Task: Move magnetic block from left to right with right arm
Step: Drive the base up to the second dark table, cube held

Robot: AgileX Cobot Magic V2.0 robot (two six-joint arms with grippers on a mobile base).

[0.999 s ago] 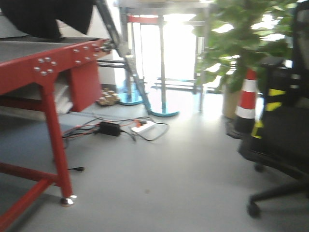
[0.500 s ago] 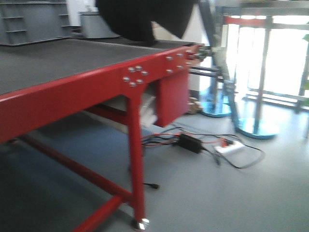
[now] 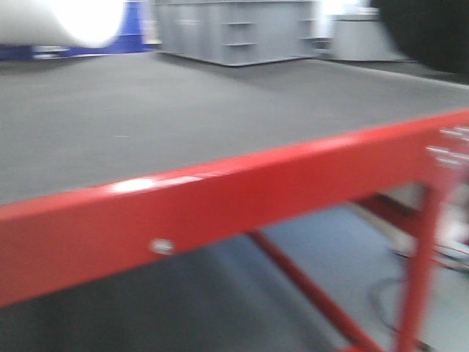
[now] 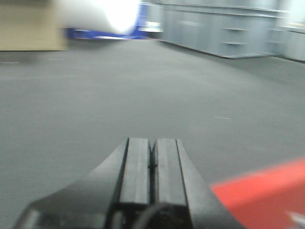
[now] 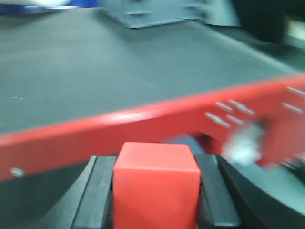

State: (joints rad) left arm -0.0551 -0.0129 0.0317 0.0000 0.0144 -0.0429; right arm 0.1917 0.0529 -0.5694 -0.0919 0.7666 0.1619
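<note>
The magnetic block [image 5: 155,186], a bright-red cube, fills the bottom of the right wrist view, clamped between the two black fingers of my right gripper [image 5: 155,160]. That gripper hangs in front of the table's red front rail [image 5: 143,124], higher than the tabletop. My left gripper [image 4: 152,143] is shut with its pads pressed together and nothing between them; it sits low over the dark grey mat [image 4: 143,86], near the red edge [image 4: 257,191]. Neither gripper shows in the front view.
A red-framed table [image 3: 220,198] with a dark mat top [image 3: 183,110] spans the front view. Grey plastic crates [image 3: 234,29] stand on it. Red table legs [image 3: 418,271] and floor cables lie at the lower right. All views are motion-blurred.
The front view has swung left: the plant, chair and cone have slid out of frame, and the table's top and front rail now fill it.
</note>
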